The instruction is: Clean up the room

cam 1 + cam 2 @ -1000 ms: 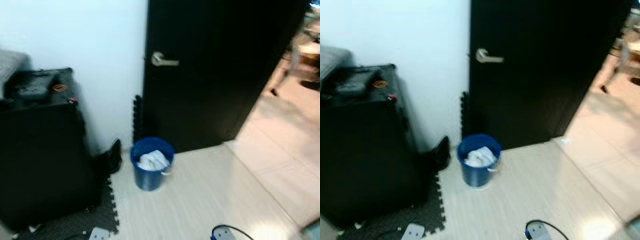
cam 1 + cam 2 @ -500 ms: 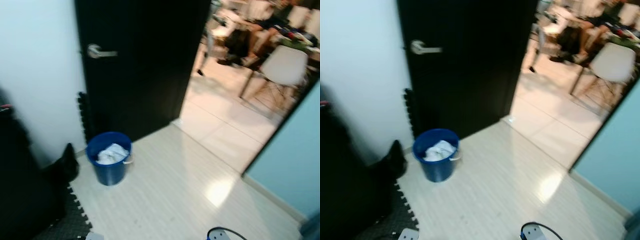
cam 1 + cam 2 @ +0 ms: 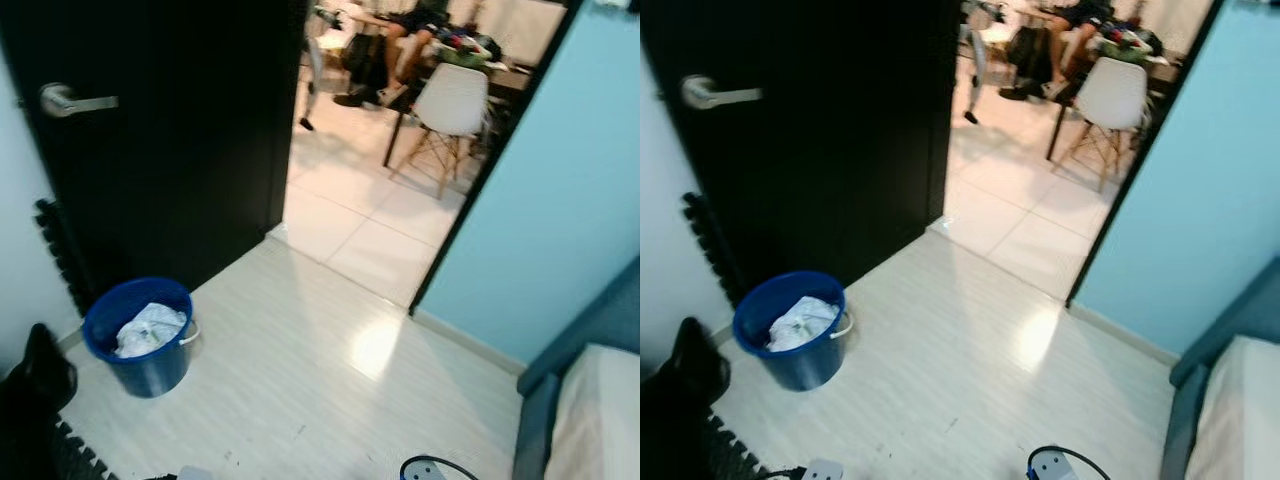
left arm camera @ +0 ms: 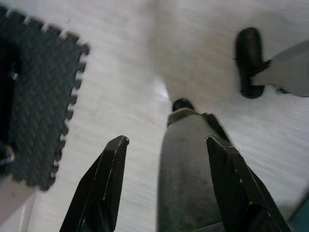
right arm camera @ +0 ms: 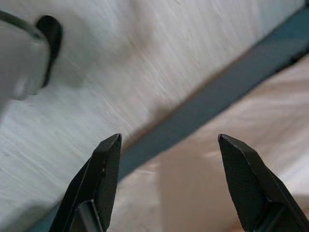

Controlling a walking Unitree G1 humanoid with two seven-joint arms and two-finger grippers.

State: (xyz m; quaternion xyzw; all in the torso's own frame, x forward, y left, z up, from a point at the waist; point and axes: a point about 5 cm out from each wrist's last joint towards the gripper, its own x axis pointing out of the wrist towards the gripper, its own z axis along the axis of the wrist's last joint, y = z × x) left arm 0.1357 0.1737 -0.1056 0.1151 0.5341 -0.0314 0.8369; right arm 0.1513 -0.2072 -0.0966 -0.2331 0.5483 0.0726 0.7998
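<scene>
Head views: a blue bin stands on the pale wood floor at near left, in front of the black door. Crumpled white trash lies inside the bin. The door carries a silver handle and stands open. Beyond the doorway at far centre is a tiled room with a white chair at a table. A light blue wall runs along the right. A dark blue bed frame with a pale mattress occupies the near right corner. A black foam mat lies at the near left edge, with a dark object just left of the bin; its identity cannot be told.

Left gripper: pointed down at the floor, fingers spread apart, grasping nothing. A grey leg of the robot lies below it, between the fingers in the wrist view, with the mat to one side.

Right gripper: also pointed down, fingers spread apart, grasping nothing. Below it lie the floor, the bed frame and the mattress.
</scene>
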